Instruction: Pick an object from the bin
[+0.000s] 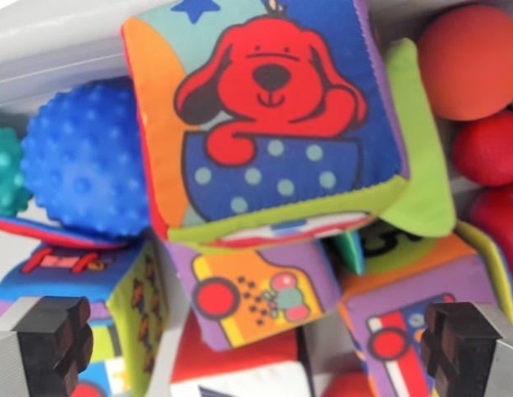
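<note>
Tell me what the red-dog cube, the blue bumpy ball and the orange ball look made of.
Red-dog cube: soft printed fabric, with stitched seams and sagging edges. Blue bumpy ball: probably rubber or soft plastic, with moulded nubs and a slight sheen. Orange ball: matte, smooth, possibly foam or rubber.

Bright, even light fills the close-up wrist view, with strong, saturated colours. The whole picture is slightly soft. The two dark fingers (50, 339) at the bottom corners are blurred at their edges. Above and between them, the dog cube (269, 116) is the clearest thing. Only faint shadow sits in the gaps under it. The pale bin wall (50, 41) looks washed out.
</note>
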`<act>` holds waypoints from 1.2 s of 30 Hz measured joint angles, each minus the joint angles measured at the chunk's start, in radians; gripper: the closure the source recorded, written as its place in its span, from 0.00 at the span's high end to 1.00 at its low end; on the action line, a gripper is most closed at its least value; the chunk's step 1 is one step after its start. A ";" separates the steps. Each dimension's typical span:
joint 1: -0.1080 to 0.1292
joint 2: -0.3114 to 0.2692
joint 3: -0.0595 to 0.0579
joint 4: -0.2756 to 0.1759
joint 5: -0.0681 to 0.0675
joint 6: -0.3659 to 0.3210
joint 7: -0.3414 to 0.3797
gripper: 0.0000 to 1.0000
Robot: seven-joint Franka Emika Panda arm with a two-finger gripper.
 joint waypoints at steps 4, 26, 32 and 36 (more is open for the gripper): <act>0.002 0.026 0.001 0.006 0.000 0.021 0.006 1.00; 0.002 0.137 0.002 -0.003 0.005 0.146 0.007 1.00; 0.002 0.141 0.002 -0.003 0.005 0.151 0.007 0.00; 0.002 0.141 0.002 -0.003 0.006 0.151 0.007 0.00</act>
